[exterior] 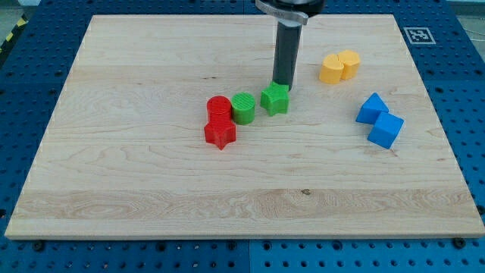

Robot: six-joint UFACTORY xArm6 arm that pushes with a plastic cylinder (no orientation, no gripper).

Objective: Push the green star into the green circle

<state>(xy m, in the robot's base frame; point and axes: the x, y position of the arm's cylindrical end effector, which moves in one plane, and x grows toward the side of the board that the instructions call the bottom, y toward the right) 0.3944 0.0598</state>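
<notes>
camera view: green star (276,99) below my tip (282,83)

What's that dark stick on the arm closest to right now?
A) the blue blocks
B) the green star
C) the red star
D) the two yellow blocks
B. My tip sits right at the upper edge of the green star, on the side away from the view's bottom, with the green circle just to the star's left in the view.

Red cylinder (218,108) touching red star (220,133), two yellow blocks (339,67) together, two blue blocks (380,120) together, wooden board (151,182)
</notes>
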